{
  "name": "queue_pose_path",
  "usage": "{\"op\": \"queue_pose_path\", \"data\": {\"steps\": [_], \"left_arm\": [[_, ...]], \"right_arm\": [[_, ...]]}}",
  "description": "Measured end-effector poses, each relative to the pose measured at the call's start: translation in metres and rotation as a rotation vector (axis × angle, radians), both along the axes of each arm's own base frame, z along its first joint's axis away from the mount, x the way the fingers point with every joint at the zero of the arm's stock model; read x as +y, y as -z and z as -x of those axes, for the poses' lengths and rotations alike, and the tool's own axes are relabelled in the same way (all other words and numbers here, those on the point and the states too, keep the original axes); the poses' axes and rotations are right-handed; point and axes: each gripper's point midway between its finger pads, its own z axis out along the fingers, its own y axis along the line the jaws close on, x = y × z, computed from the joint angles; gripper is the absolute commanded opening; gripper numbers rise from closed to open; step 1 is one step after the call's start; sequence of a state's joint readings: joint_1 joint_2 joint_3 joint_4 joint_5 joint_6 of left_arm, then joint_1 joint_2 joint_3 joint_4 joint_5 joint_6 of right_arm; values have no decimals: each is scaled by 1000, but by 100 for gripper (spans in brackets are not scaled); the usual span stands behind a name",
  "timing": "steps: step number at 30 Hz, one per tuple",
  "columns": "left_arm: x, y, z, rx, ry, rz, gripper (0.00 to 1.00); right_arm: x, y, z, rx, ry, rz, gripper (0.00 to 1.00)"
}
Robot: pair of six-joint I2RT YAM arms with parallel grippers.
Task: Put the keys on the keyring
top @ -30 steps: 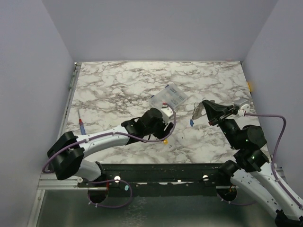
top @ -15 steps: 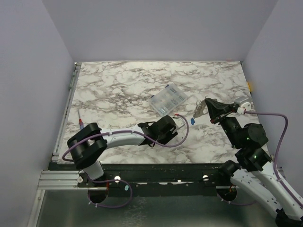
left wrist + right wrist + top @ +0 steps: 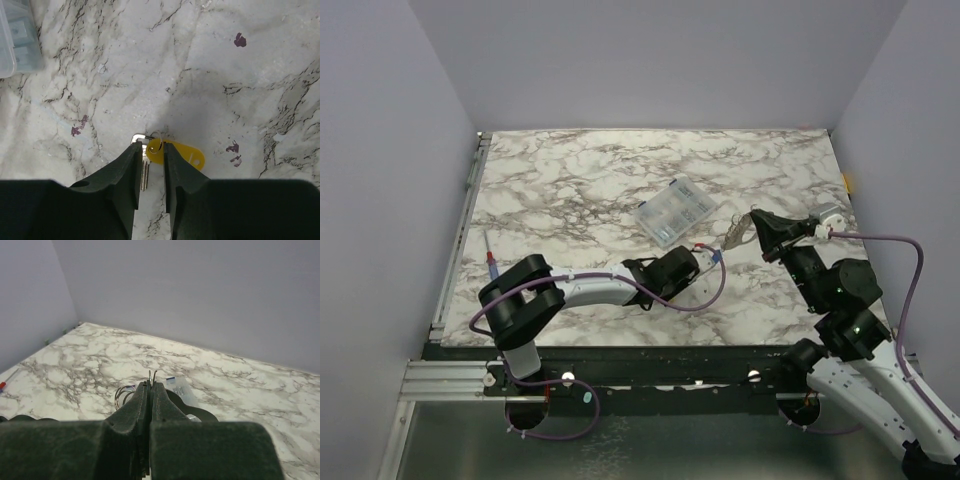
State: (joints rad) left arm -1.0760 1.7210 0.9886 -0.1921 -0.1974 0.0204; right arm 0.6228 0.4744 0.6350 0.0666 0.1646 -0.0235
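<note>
My left gripper reaches right across the table. In the left wrist view it is closing on the yellow key. The key's metal blade lies between the jaws, and the small ring sits at the tips. My right gripper is shut on the silvery keyring and holds it above the table. In the right wrist view the wire ends stick up past the tips and the loops bulge left. The blue key shows between the grippers, under the ring. I cannot tell if it hangs on it.
A clear plastic compartment box lies just beyond the left gripper; its corner shows in the left wrist view. A blue-handled, red-tipped screwdriver lies at the table's left edge. The walls enclose the marble table on three sides.
My left gripper has come down to the yellow key on the table and is now closing on it. The right gripper has stayed nearly still with the keyring.
</note>
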Motion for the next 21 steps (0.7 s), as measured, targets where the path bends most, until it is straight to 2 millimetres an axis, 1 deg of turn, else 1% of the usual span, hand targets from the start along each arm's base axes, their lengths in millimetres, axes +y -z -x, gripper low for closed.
{"op": "queue_pose_path", "data": {"steps": [3,9,11,12,13,14,21], "left_arm": [[-1,0,-1,-5,3,-3,21],[-2,6,-2,-1,6,-16,20],[-3,6,-3,-2,7,-17,14],[-3,6,-3,-2,7,-17,10],[-3,6,-3,-4,8,-18,3],[-3,5,-3,-5,9,-18,0],[-3,4,-5,-14,14,-23,0]], "right_arm": [[1,2,-1,6,0,4,1],[1,4,-2,13,-1,8,1],[2,5,-2,17,-1,7,1],[2,5,-2,18,-1,7,1],[2,5,-2,19,-2,8,1],[2,6,-3,20,-2,9,1],[3,7,-3,24,-2,11,1]]}}
